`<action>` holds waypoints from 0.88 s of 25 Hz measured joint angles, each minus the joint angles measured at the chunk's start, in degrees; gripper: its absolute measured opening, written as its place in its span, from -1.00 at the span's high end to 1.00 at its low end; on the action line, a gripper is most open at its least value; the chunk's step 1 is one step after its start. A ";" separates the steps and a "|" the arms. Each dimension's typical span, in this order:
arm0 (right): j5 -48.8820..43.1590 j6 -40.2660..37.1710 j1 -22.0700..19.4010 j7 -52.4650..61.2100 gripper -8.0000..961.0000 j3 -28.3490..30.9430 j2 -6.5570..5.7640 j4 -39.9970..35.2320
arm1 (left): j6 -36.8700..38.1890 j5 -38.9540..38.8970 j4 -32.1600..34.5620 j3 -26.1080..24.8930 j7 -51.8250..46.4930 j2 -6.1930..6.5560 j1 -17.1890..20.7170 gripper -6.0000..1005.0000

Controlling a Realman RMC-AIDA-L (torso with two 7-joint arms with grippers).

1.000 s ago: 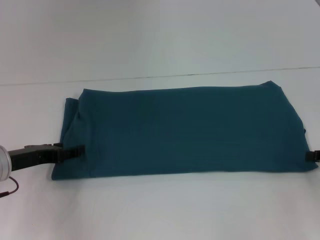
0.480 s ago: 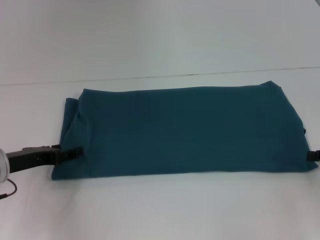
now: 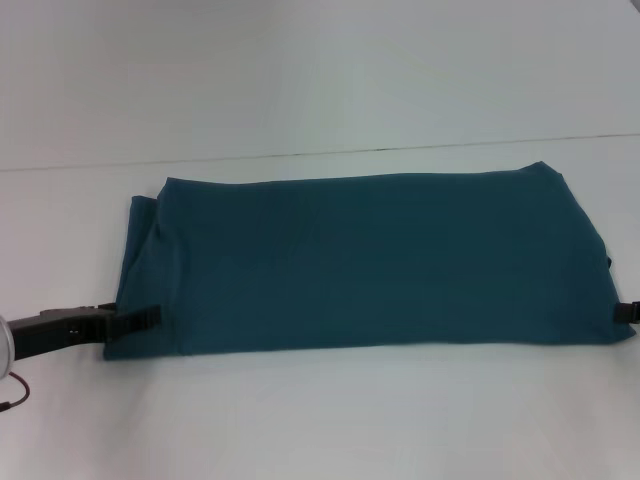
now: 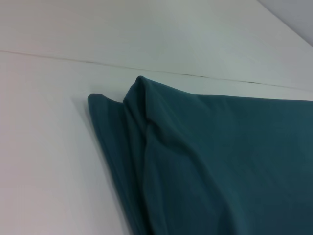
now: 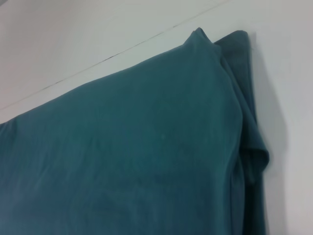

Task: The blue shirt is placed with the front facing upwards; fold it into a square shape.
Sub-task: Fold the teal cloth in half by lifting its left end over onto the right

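While the blue shirt [image 3: 365, 262] lay on the white table [image 3: 320, 420] as a long flat band running from side to side, no lettering showed on its upper face. The left gripper [image 3: 135, 320] sat low at the near corner of the shirt's left end, its dark fingers reaching just onto the cloth edge; whether they pinched the fabric or stood apart could not be told. The right gripper [image 3: 627, 311] showed only as a dark tip at the shirt's right end, against the cloth edge, and its state could not be told either. In both wrist views the far corners of the shirt showed stacked, folded layers resting on the table.
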 joint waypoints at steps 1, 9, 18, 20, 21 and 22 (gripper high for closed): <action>0.00 -0.04 0.01 0.00 0.98 0.00 -0.03 0.00 | 0.00 0.00 0.03 -0.09 0.00 0.00 0.09 -0.49; 0.00 -0.05 0.09 0.00 0.98 -0.09 -0.09 0.00 | 0.17 -0.02 0.36 -1.58 -0.03 0.11 0.48 -0.49; -0.01 -0.10 0.09 0.01 0.98 -0.05 -0.25 0.00 | 1.90 0.00 0.00 -0.89 0.22 0.07 0.57 -0.49; -0.01 -0.15 0.09 -0.02 0.98 -0.04 -0.29 0.00 | 2.12 0.00 0.00 -0.88 0.24 0.08 0.61 -0.49; -0.01 -0.16 0.09 -0.04 0.98 -0.03 -0.28 0.00 | 2.17 0.00 0.07 -0.92 0.24 0.08 0.65 -0.49; -0.01 -0.17 0.10 -0.05 0.98 -0.02 -0.29 0.00 | 2.27 0.00 0.16 -1.00 0.24 0.08 0.69 -0.49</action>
